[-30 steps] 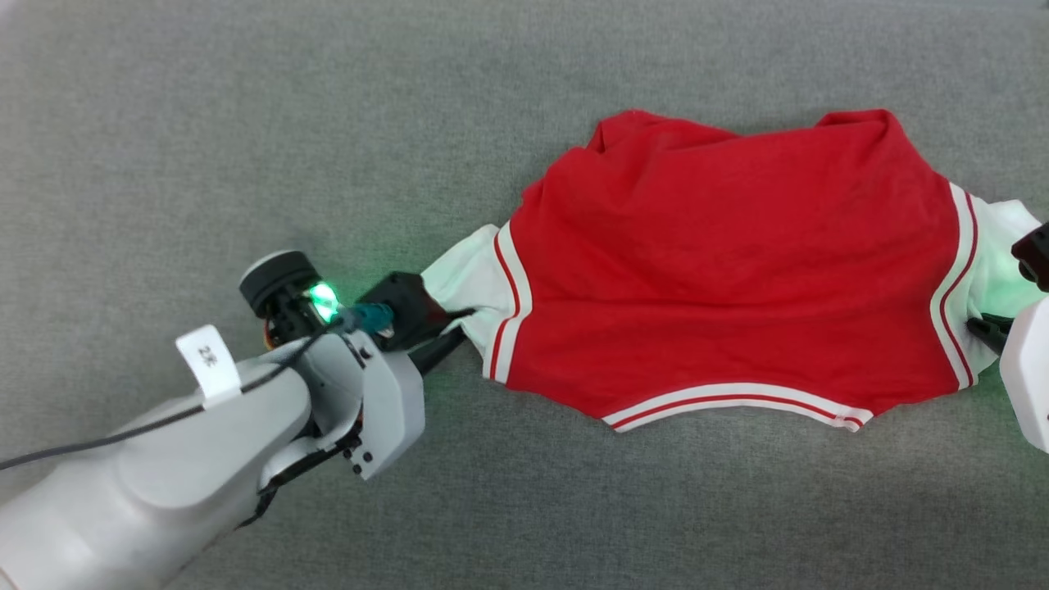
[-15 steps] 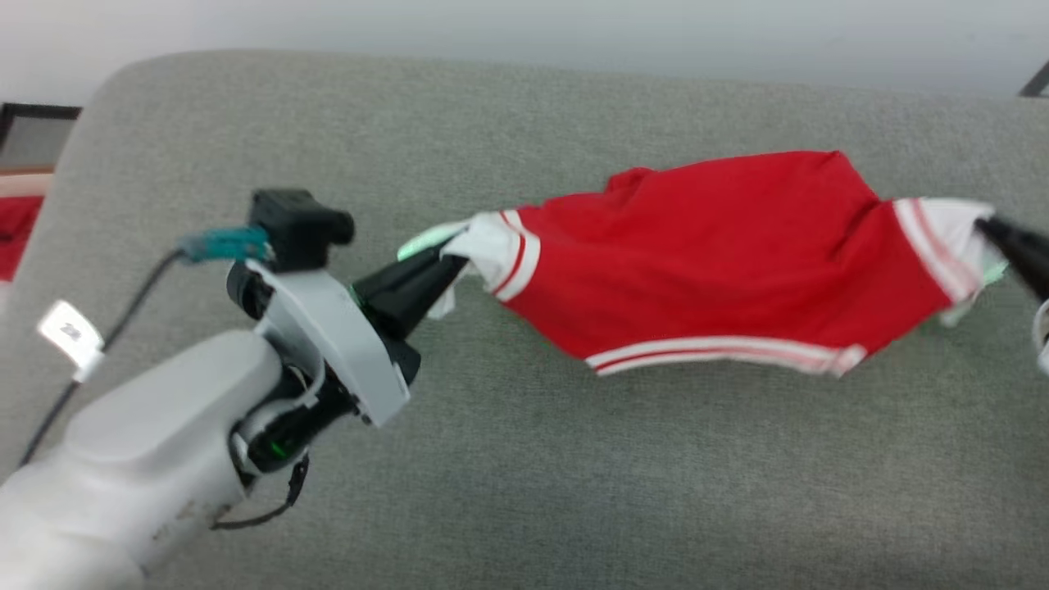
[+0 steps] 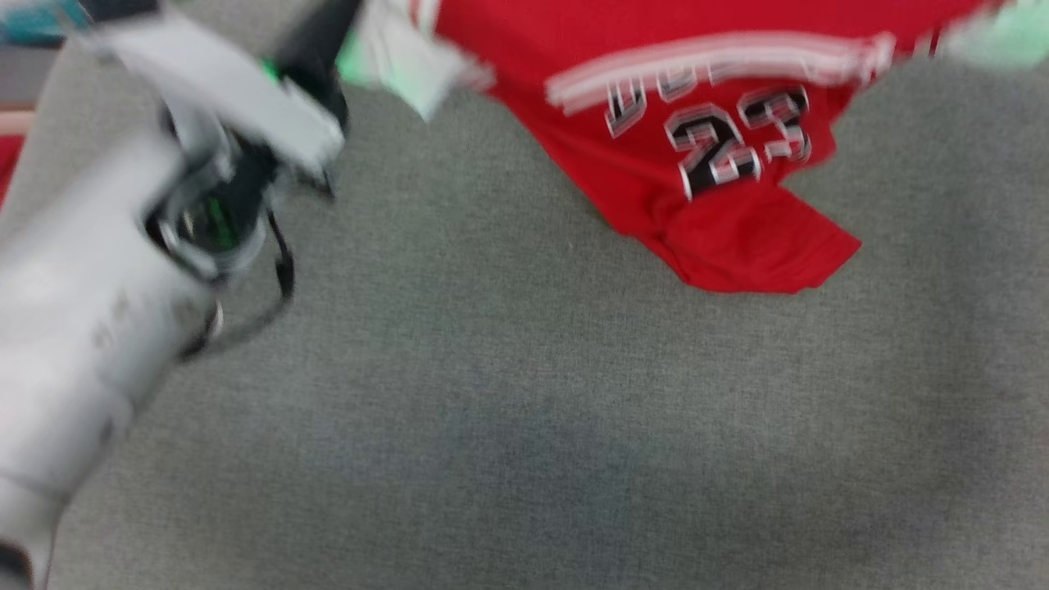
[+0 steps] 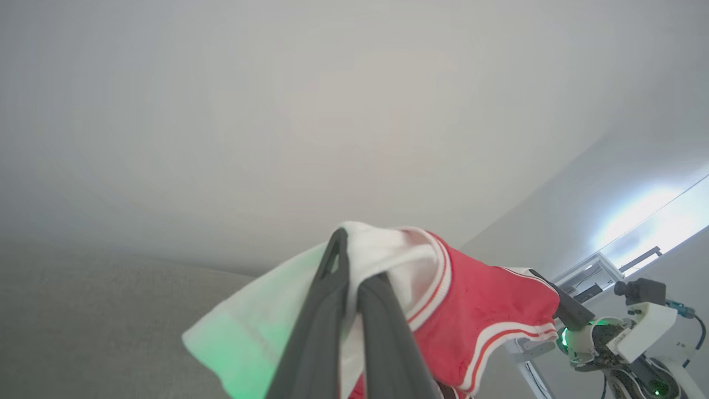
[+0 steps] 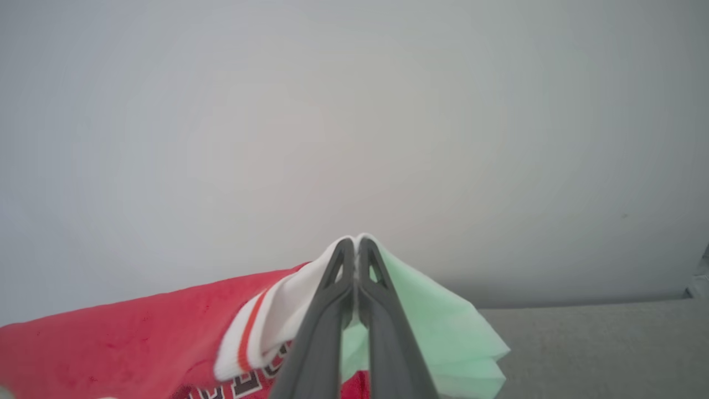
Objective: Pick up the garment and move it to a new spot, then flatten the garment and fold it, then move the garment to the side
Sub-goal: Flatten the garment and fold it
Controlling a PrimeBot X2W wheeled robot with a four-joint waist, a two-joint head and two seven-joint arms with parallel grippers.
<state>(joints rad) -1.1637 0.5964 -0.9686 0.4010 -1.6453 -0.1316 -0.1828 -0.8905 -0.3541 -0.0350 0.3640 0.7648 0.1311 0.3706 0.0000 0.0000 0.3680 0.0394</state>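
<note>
The shirt [image 3: 737, 238] hangs stretched between both grippers, above the grey cushion [image 3: 524, 426].
I see the left gripper [image 4: 354, 260] pinching one white end panel and the right gripper [image 5: 354, 244] pinching the other, with the fingers pressed onto the cloth. The print [image 3: 721, 139] on the red front is blurred; I read it as "23".

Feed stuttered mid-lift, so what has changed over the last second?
The left gripper and right gripper have lifted the garment: it lay spread on the grey surface, and now it hangs between them with its printed numbers showing. The head view shifted too. Unchanged: both sets of jaws shut on its white ends.
</note>
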